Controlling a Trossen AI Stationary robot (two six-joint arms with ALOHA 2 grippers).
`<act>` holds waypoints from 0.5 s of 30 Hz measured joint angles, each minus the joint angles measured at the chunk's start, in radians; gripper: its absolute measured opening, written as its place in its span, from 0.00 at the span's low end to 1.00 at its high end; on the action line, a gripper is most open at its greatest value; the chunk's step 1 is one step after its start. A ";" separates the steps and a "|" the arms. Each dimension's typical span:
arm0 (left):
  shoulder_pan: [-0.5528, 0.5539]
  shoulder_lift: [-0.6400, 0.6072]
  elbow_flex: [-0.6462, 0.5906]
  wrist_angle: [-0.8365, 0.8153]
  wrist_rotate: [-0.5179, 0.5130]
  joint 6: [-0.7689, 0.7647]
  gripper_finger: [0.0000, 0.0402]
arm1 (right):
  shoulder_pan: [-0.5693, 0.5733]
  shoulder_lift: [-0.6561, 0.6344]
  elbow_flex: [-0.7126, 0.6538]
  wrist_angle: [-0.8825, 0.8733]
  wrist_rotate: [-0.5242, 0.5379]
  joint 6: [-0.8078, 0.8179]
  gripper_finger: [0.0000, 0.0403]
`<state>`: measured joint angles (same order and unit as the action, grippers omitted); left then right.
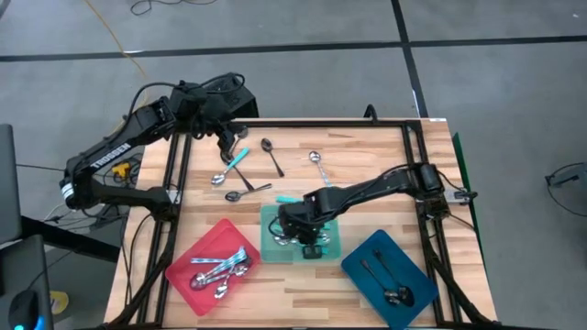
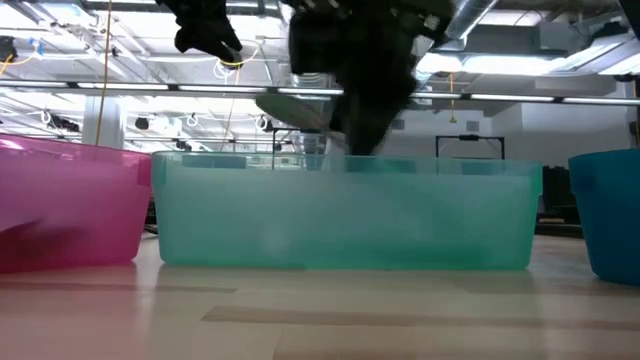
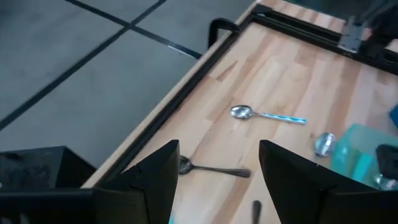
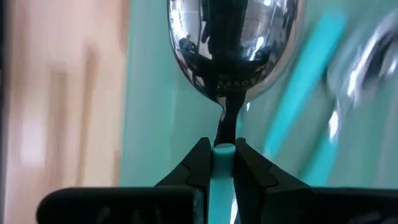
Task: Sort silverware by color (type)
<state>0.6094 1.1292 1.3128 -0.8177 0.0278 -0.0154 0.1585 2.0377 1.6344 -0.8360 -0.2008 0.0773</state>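
Over teal tray [image 1: 271, 246], gripper-held turquoise-handled spoon [image 4: 231, 43]

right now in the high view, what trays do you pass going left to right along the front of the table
red plastic tray holding shiny silver spoons → translucent teal tray under the right pincer → blue tray holding dark spoons

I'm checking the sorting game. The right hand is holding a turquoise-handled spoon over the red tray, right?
Not quite. The right hand does hold a spoon with a turquoise handle, but it is over the teal tray, not the red tray. The high view shows this, and the right wrist view shows teal under the spoon.
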 joint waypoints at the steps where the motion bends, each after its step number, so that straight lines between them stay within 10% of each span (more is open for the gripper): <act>1: 0.002 0.000 0.000 0.000 -0.007 -0.004 0.51 | 0.000 0.014 0.000 -0.007 -0.006 -0.004 0.16; 15: 0.009 0.000 0.000 0.000 -0.017 -0.022 0.51 | -0.038 0.062 0.001 0.025 -0.012 -0.006 0.16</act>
<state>0.6182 1.1294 1.3128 -0.8173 0.0113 -0.0376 0.1207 2.0998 1.6352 -0.8112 -0.2132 0.0710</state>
